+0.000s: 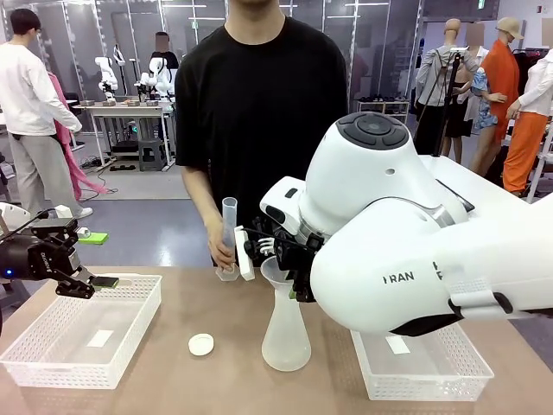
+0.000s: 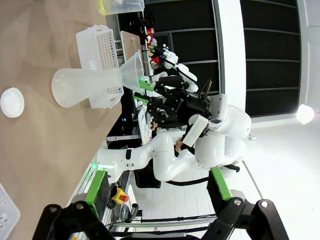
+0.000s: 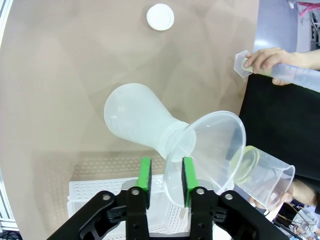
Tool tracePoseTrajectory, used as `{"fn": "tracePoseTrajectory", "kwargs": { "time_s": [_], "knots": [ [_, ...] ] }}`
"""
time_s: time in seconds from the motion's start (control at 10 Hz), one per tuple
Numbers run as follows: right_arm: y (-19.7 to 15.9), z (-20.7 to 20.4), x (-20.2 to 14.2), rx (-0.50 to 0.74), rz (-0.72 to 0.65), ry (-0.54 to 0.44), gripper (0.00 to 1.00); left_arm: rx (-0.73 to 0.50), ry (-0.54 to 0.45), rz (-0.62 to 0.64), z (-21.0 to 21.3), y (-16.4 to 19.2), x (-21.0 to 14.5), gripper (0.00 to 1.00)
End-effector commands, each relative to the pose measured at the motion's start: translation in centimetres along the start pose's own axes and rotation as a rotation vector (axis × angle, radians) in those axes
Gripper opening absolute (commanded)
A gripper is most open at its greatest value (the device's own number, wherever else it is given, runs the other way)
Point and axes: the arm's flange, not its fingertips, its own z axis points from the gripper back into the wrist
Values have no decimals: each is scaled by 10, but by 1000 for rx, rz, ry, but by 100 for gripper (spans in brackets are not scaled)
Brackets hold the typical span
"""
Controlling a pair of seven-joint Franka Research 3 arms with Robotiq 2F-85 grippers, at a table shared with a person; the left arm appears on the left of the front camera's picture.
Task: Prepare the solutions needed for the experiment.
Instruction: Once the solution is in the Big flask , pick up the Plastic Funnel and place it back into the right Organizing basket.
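At the rim of a funnel (image 3: 215,142) seated in a conical flask (image 3: 132,117), the right gripper (image 3: 165,172) has its jaws partly apart, a green pad on either side with a gap showing, so nothing looks clamped. In the right wrist view the solutions (image 3: 244,164), a shallow yellow-green layer, sit in a clear beaker (image 3: 267,182) just beside the funnel's rim, at four o'clock. At one o'clock a person's hand (image 3: 262,57) holds a graduated cylinder (image 3: 295,75); a white cap (image 3: 160,16) lies at twelve. The left gripper (image 1: 91,283) hangs wide open and empty over a white basket (image 1: 138,324). Since the flask looks empty, I judge the funnel set and the pouring not yet done.
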Motion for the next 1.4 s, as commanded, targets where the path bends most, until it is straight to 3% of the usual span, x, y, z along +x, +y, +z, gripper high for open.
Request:
{"fn": "tracePoseTrajectory", "kwargs": {
  "time_s": [0.0, 0.5, 0.7, 1.0, 1.1, 1.3],
  "knots": [
    [0, 8, 6, -26, -36, 10, 54, -1, 1, 5, 0, -2, 0, 100],
    [-11, 61, -2, -41, -104, -5, 54, -1, 1, 5, 0, -2, 0, 100],
    [-5, 93, -30, 30, -176, 41, 54, -1, 1, 5, 0, -2, 0, 100],
    [16, 126, -86, 121, -391, 78, 54, -1, 1, 5, 0, -2, 0, 100],
    [25, 130, -97, 169, -468, 76, 54, -1, 1, 5, 0, -2, 0, 100],
    [36, 139, -102, 152, -475, 85, 54, -1, 1, 5, 0, -2, 0, 100]
  ]
}}
